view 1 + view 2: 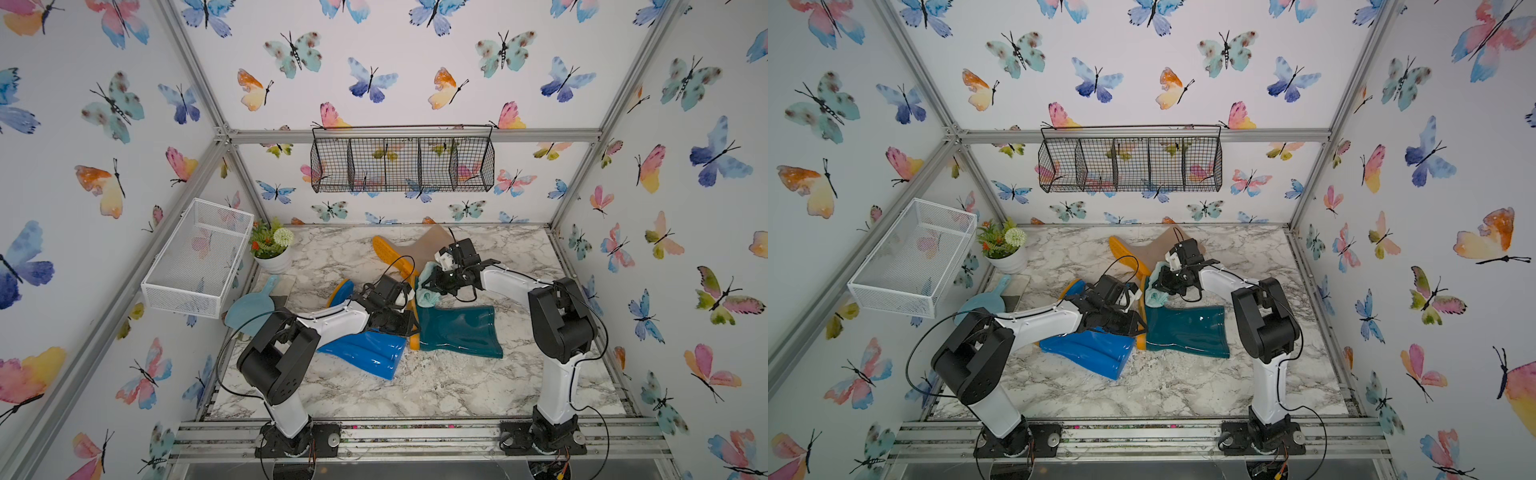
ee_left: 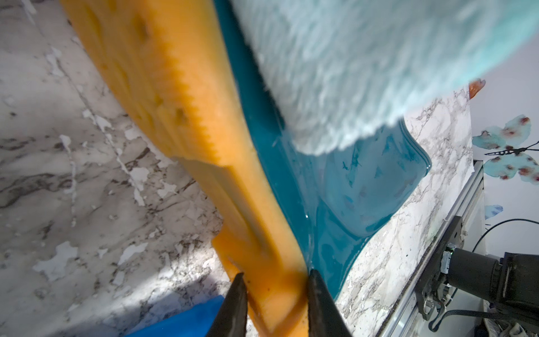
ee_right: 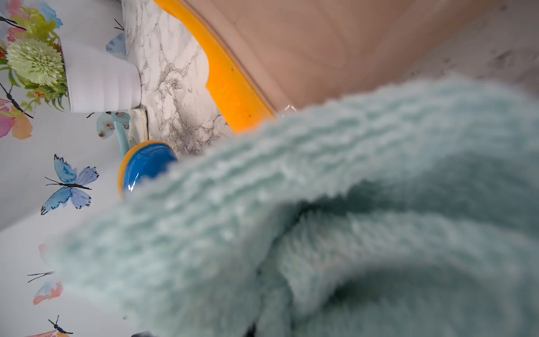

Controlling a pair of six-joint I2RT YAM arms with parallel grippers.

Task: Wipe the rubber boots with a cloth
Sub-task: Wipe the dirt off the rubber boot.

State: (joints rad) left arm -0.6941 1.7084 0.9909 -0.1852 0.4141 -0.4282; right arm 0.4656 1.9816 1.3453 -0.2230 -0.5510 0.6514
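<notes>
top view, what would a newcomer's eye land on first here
Three glossy boots lie tumbled mid-table on the marble table: a bright blue boot nearest the left arm, a dark teal boot beside it, a beige boot behind. The right gripper holds a fuzzy aqua cloth over the teal boot's foot, while the left gripper pinches its orange sole. Butterfly wallpaper covers every wall.

1. On my feed: bright blue boot (image 1: 365, 353), dark teal boot (image 1: 457, 332), beige boot (image 1: 434, 243), all with orange-yellow soles (image 1: 388, 251).
2. Cloth (image 1: 428, 293) is pale aqua-green.
3. Bench (image 1: 415, 386) is grey-veined white marble, walls (image 1: 415, 83) covered in pastel butterflies.
</notes>
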